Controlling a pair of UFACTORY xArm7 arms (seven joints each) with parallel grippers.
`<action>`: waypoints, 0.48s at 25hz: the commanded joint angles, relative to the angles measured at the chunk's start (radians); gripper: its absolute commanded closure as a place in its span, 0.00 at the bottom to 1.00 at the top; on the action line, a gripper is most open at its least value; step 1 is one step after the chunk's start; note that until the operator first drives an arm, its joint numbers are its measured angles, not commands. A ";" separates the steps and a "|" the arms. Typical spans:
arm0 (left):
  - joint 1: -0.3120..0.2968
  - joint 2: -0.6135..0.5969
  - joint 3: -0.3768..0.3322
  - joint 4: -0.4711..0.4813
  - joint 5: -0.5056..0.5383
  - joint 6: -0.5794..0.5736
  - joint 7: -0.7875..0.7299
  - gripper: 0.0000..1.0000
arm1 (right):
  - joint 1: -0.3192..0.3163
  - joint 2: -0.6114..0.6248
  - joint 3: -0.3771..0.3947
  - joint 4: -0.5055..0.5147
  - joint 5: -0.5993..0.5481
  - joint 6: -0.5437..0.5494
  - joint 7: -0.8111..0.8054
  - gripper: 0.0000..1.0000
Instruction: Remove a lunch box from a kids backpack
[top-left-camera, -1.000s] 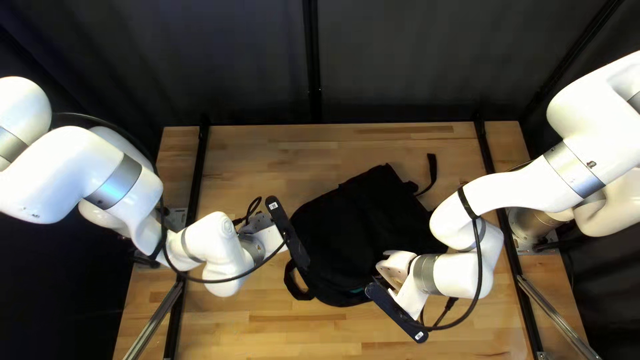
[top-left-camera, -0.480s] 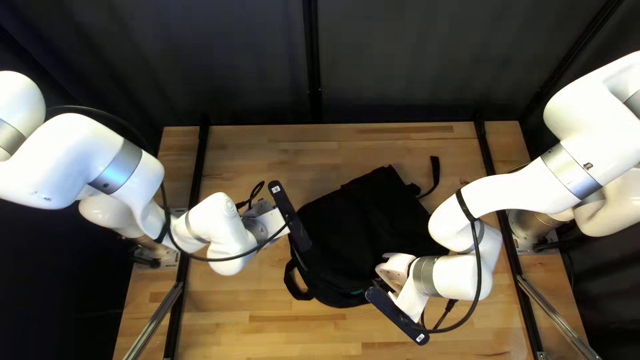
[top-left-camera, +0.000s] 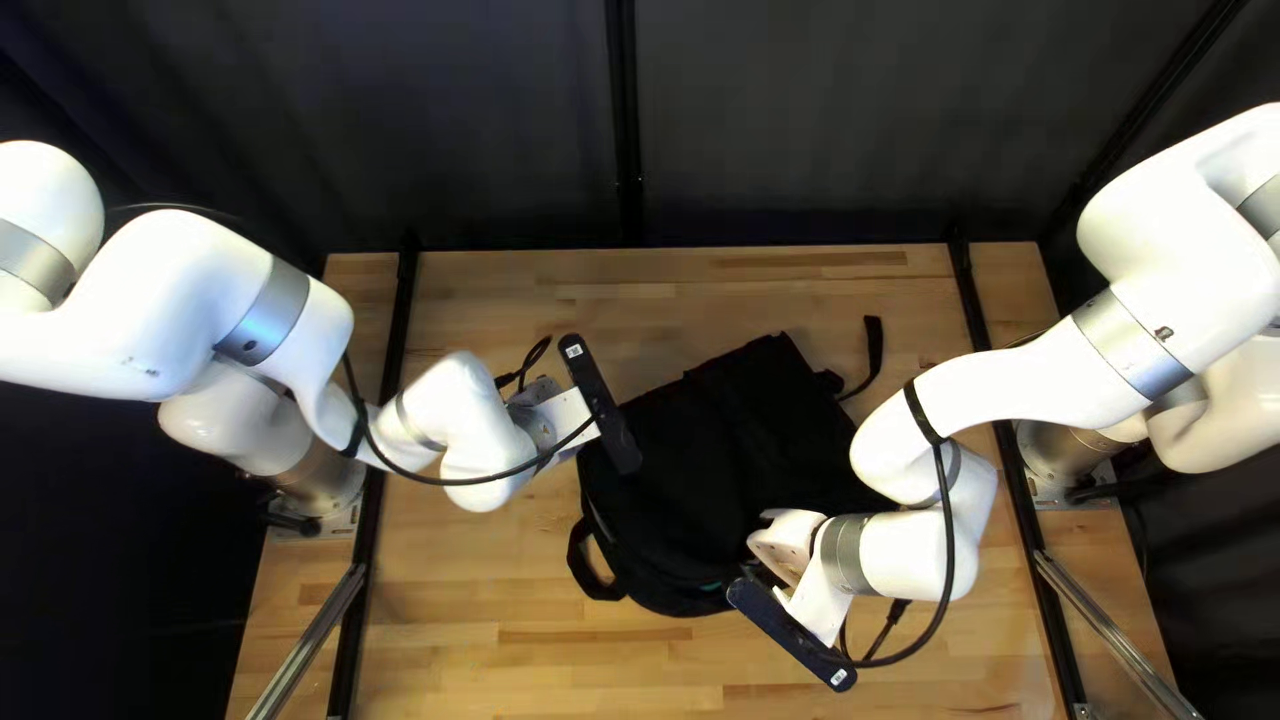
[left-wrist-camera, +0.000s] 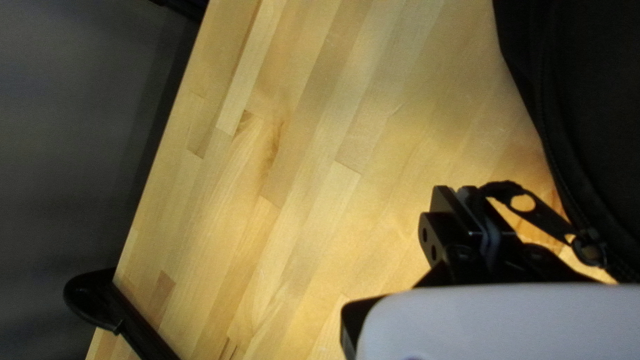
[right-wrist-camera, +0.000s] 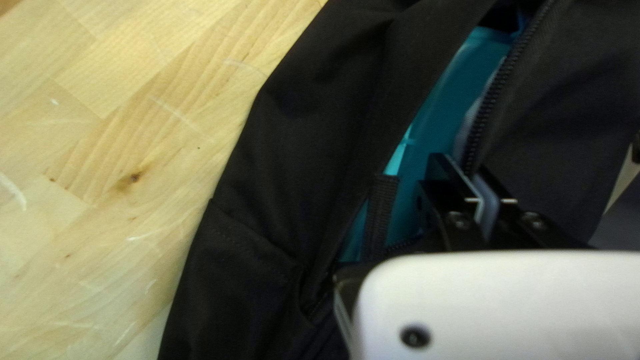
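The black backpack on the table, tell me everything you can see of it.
The black cloth backpack lies on the pale wooden table, between my arms, with black straps sticking out. Its zippered opening gapes, showing a smooth teal surface inside; I can't tell how deep that goes. My left gripper is shut on its black zipper pull; my right gripper is shut on the opening's toothed black edge.

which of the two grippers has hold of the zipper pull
The left gripper: it pinches the zipper pull. The right gripper is instead on the toothed zipper edge of the backpack, beside the teal item.
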 commanded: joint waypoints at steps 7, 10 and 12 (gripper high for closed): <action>0.042 0.032 0.050 0.053 0.019 -0.054 0.079 1.00 | -0.002 0.008 -0.001 0.002 -0.004 -0.007 -0.008 1.00; 0.051 0.041 0.060 0.070 0.023 -0.065 0.097 1.00 | -0.003 0.007 -0.002 0.001 -0.004 -0.010 -0.010 1.00; 0.059 0.057 0.069 0.085 0.029 -0.082 0.104 1.00 | -0.003 0.008 -0.002 0.001 -0.005 -0.010 -0.010 1.00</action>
